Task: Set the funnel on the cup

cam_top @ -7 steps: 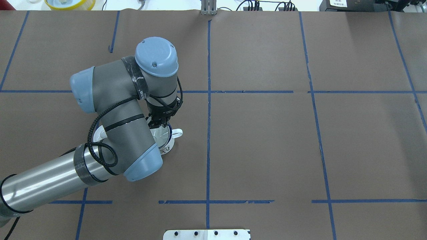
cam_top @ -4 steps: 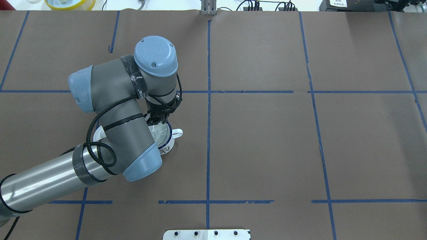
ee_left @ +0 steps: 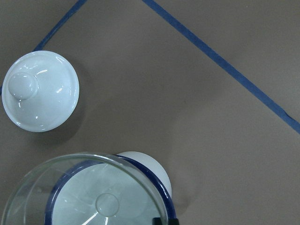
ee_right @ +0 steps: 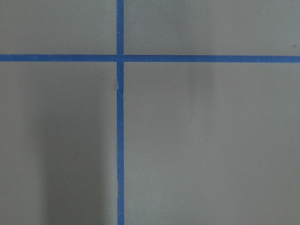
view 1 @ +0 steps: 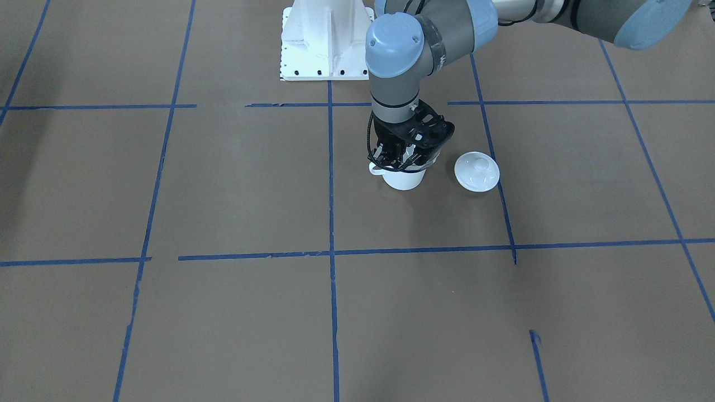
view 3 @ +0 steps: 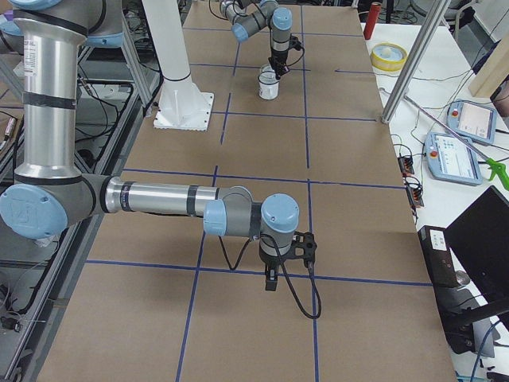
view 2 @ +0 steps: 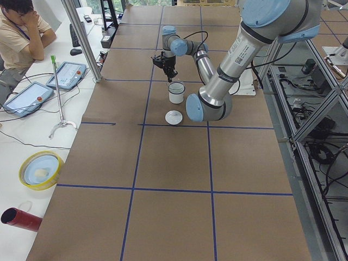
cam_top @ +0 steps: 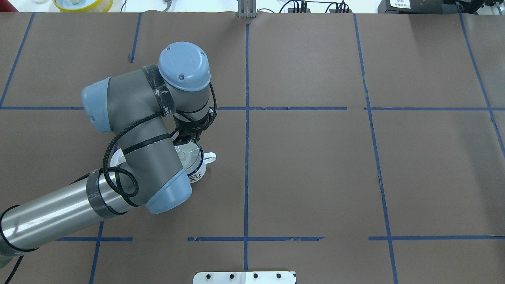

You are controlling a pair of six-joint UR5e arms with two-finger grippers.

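Over the blue-rimmed cup [ee_left: 149, 167], the clear, wide-rimmed funnel [ee_left: 89, 194] sits seemingly pinched by the left gripper [view 1: 397, 159].

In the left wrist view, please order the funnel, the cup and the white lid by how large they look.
1. funnel; it is nearer the camera than the cup, so this rank is unsure.
2. cup.
3. white lid.

The brown-papered table [cam_top: 315, 177], gridded in blue tape [cam_top: 246, 169], carries the enamel mug [view 1: 402, 180] just under my left gripper [view 1: 394, 158] and a knobbed white lid [view 1: 476, 172] nearby.
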